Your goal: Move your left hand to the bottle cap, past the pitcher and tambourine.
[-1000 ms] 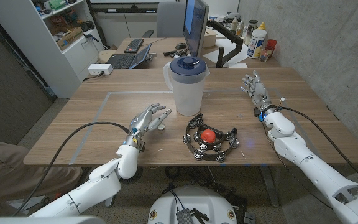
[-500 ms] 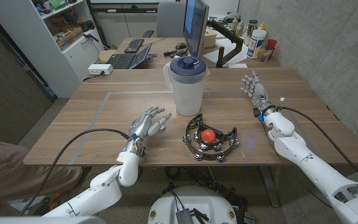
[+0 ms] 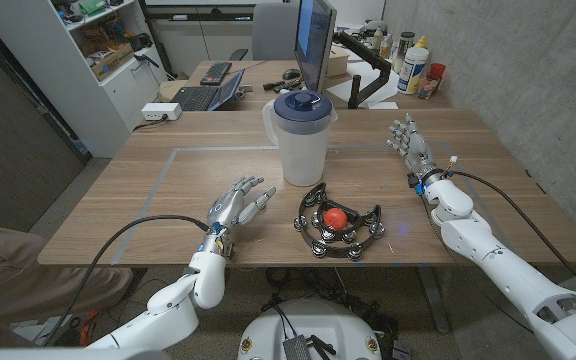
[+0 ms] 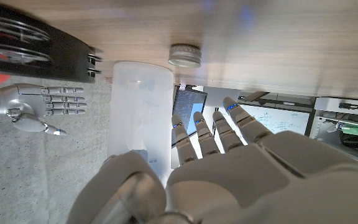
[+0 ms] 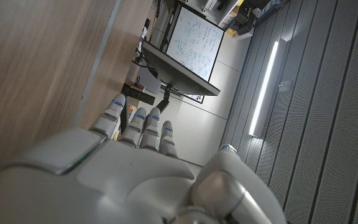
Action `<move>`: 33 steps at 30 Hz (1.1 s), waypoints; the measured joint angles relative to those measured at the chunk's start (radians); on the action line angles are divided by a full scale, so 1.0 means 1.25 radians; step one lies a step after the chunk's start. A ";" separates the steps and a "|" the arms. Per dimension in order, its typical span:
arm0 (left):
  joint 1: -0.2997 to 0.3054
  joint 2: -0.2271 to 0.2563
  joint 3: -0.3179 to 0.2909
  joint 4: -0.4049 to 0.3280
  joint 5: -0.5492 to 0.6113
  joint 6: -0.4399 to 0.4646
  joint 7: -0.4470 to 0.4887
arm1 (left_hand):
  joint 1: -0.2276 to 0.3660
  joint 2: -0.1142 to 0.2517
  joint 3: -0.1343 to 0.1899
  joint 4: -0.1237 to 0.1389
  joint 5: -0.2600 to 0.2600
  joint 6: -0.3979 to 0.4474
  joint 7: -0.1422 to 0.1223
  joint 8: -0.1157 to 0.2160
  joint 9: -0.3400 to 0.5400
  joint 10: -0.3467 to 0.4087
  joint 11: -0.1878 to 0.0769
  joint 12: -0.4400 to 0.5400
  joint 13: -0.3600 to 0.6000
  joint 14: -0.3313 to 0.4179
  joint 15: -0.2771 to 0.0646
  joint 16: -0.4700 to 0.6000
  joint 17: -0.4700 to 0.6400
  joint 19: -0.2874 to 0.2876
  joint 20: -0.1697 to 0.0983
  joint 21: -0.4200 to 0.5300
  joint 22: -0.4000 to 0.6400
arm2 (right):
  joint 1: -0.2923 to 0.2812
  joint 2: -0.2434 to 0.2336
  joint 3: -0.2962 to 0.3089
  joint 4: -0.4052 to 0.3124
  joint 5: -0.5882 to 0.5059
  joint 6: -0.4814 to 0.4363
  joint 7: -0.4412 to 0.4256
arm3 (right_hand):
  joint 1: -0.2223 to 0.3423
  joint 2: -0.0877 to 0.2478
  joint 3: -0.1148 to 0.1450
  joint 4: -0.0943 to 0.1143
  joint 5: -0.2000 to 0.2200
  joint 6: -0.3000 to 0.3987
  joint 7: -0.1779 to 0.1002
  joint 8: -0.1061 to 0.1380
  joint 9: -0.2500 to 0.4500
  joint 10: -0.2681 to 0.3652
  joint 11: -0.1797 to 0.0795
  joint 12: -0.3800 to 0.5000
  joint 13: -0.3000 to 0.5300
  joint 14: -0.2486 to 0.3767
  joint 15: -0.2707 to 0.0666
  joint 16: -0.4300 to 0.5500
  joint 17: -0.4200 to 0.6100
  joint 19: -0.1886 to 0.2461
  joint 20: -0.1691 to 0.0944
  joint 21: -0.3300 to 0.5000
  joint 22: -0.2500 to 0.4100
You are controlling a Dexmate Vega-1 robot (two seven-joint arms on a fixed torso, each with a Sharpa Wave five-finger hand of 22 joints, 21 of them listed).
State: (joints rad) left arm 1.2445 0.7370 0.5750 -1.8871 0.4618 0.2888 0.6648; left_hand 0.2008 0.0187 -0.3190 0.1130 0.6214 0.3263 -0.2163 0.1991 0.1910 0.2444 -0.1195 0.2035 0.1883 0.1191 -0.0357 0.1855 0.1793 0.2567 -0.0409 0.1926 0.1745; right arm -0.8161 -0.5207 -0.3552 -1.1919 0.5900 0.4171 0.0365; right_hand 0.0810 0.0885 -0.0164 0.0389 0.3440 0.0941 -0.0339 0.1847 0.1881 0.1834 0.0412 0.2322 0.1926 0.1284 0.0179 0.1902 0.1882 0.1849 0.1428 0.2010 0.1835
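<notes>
Reach is the step in hand: the left hand hovers over the near left part of the counter, fingers apart and holding nothing, pointing toward the pitcher. The bottle cap is hard to place from the head view; in the left wrist view a small silver bottle cap lies on the wood just short of the pitcher, so it probably sits to the near left of the jug, by the left thumb. The tambourine, with a red ball lying inside its ring, is near and just right of the left hand.

To do this well, I judge the hand should go down to the cap close by its thumb, keeping the fingers clear of the pitcher and the tambourine's rim. Brushing the pitcher could tip it.

The right hand stands at the far right of the counter, fingers apart and extended, well apart from everything.

Compared with a second ago, the left hand has drawn slightly nearer the robot and its forearm has swung inward; the right hand, pitcher and tambourine are unchanged.
</notes>
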 measured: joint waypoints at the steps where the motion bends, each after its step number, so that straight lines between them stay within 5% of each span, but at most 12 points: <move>1: 0.000 -0.002 0.001 0.001 0.001 0.001 0.002 | 0.000 0.000 0.000 0.000 0.000 -0.001 -0.001 0.000 0.000 0.000 0.000 0.000 0.000 0.000 0.000 0.000 0.000 0.000 0.000 0.000 0.000 | 0.000 0.000 0.001 0.001 0.000 0.001 -0.001 | 0.000 0.000 0.000 0.000 0.000 0.000 0.000 0.000 0.000 0.000 0.000 0.000 0.000 0.000 0.000 0.000 0.000 0.000 0.000 0.000 0.000; 33: 0.020 0.019 0.017 -0.013 0.020 0.039 -0.011 | -0.003 -0.003 0.000 0.000 0.009 -0.010 -0.001 0.000 0.000 0.000 0.000 0.000 0.000 0.009 -0.001 0.000 0.000 0.009 0.000 0.000 0.000 | 0.014 0.010 -0.004 0.040 -0.038 0.055 -0.019 | 0.004 0.004 0.000 0.000 0.003 -0.004 0.004 0.000 0.000 -0.004 -0.004 0.000 0.000 0.000 0.000 0.000 0.000 -0.003 -0.003 0.000 0.000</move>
State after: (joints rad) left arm 1.2688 0.7602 0.5961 -1.9037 0.4868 0.3381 0.6505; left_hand 0.1966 0.0145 -0.3190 0.1131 0.6327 0.3142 -0.2181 0.1992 0.1910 0.2443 -0.1194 0.2034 0.1883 0.1300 -0.0365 0.1854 0.1792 0.2680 -0.0409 0.1926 0.1745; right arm -0.7990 -0.5086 -0.3602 -1.1414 0.5420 0.4857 0.0126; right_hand 0.0863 0.0938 -0.0164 0.0388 0.3478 0.0890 -0.0285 0.1849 0.1882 0.1783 0.0358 0.2322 0.1926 0.1286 0.0178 0.1902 0.1882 0.1812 0.1391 0.2010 0.1835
